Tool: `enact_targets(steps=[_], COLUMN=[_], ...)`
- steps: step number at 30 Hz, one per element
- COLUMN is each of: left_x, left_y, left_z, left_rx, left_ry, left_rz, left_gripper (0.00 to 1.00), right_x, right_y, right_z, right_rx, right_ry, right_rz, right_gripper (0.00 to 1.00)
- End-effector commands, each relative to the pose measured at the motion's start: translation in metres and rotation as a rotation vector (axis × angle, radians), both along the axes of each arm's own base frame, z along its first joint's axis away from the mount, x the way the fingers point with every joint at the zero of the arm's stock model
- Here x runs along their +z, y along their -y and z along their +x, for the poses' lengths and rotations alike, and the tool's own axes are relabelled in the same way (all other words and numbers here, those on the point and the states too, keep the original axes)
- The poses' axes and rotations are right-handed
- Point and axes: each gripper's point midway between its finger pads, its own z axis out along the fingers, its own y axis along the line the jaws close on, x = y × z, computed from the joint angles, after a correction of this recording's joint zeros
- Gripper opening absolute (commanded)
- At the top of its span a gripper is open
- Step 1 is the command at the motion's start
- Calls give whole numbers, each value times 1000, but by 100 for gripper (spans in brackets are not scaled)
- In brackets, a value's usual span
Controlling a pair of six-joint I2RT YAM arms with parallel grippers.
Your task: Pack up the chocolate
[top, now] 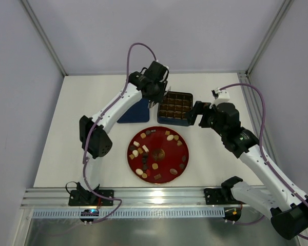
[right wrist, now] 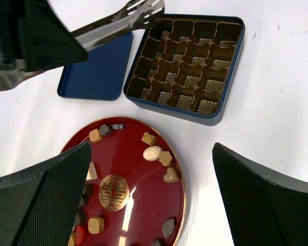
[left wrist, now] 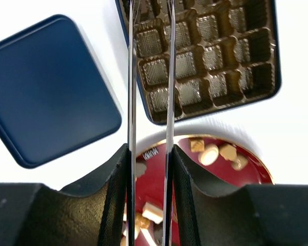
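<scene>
The left gripper [left wrist: 150,169] is half closed on the tongs [left wrist: 169,77], whose tips are above the tin [left wrist: 275,77]; the right gripper [top: 199,114] is wide open and empty. The chocolate [right wrist: 153,152] lies on the plate [right wrist: 138,174], toward the desk's near edge. It is best, I think, to lower the tongs straight over one separate piece.

Top view looks down from afar; 2 close wrist views share the tin [right wrist: 172,111] and plate [right wrist: 138,169].

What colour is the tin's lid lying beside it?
Dark blue lid, clearest in the left wrist view.
</scene>
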Motion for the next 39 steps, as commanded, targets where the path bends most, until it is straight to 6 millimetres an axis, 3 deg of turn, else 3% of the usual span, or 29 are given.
enact_targets(steps=[1,11,12,14,24,32,39], left_x=[65,77,68,71,35,7,-8], left_y=[-8,-43,-46,-54,-95,-113,-121], left_z=[-20,-89,-98,-115,-203,-241,-256], left_rx=[-1,-17,-21,-30,-75,-101,-114], left_ry=[81,25,-1,-9,-146,-229,-270], left_rz=[-131,-160,-141,-140,-58,7,47], left_gripper=[36,36,36,36,37,37,40], right_x=[23,22,21,21,9,5,1], right_y=[4,5,5,6,6,3,4], right_z=[2,4,4,5,6,8,8], right_rx=[-17,-22,-21,-25,-31,-27,-32], right_ry=[64,63,65,63,42,28,17], right_rz=[7,-7,-10,-10,-14,-9,-16], right_gripper=[100,100,100,100,100,100,100])
